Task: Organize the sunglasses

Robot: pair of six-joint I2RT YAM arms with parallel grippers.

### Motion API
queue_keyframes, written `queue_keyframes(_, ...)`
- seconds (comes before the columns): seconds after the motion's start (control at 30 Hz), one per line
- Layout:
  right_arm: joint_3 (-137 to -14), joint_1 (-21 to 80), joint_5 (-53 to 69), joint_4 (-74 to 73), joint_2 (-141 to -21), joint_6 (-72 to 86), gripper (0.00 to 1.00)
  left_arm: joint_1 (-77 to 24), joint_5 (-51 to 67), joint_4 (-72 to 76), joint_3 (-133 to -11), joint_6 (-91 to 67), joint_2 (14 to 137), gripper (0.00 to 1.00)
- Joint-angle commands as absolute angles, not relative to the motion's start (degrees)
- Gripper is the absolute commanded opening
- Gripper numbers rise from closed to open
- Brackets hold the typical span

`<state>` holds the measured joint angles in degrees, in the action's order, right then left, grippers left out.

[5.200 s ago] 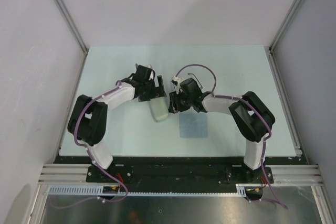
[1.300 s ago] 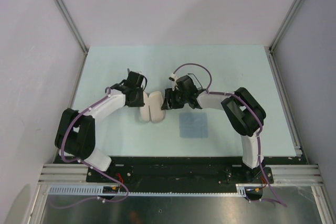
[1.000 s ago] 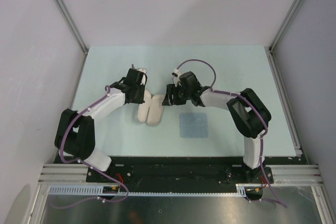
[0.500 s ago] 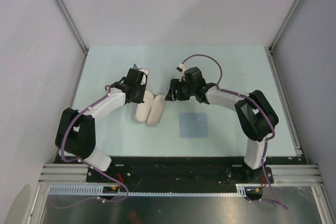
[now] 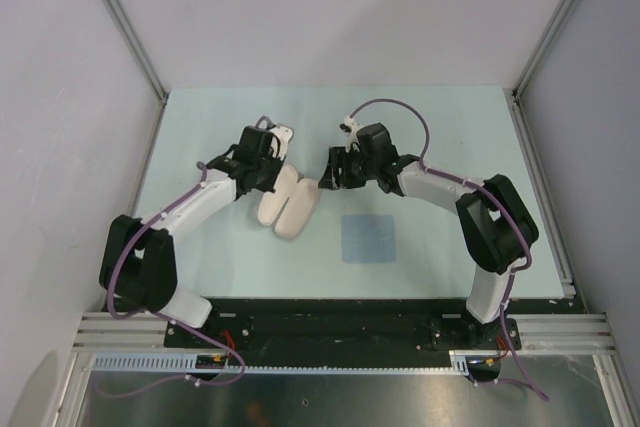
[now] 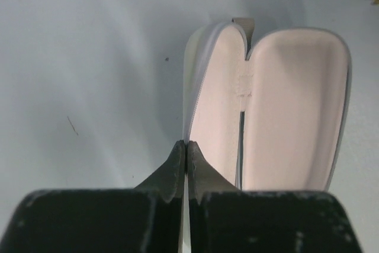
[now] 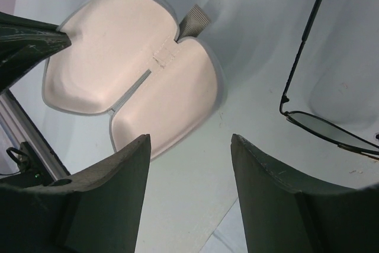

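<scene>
The sunglasses (image 7: 328, 128) lie on the table with one thin temple arm stretched out, showing only at the right of the right wrist view. In the top view my right arm hides them. The beige case (image 5: 285, 202) lies open, both pale halves face up (image 6: 284, 105) (image 7: 130, 81), with nothing inside. My left gripper (image 6: 187, 146) (image 5: 268, 183) is shut on the rim of the case's left half. My right gripper (image 7: 189, 140) (image 5: 330, 175) hovers open over bare table between the case and the sunglasses, holding nothing.
A square light-blue cloth (image 5: 368, 238) lies flat on the table, nearer than the right gripper; its corner shows in the right wrist view (image 7: 237, 244). A purple cable (image 5: 390, 104) loops above the right wrist. Metal frame posts (image 5: 125, 32) flank the table.
The case, closed five seconds ago, now lies open. Over the last second my left gripper closed on its rim, and my right gripper drew back up and to the right, away from the case.
</scene>
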<state>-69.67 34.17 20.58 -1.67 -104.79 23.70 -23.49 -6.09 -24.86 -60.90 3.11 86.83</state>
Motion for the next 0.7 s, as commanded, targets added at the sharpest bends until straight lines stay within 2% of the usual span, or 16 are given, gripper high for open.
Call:
queue_keyframes(0.0,-70.8,34.3,22.9,-1.3,-101.5,22.2,0.61,-25.2,-1.5,-21.6,-62.6,13.9,81.7,0.01)
queue_keyframes(0.5,-70.8,34.7,24.4,1.5,-106.1,19.6,0.58,-29.8,-2.0,-21.4,-60.4,31.1,77.5,0.00)
queue_keyframes(0.67,-70.8,36.5,24.0,0.4,-107.8,17.6,0.55,-30.1,-2.5,-12.9,-53.4,36.8,74.6,0.00)
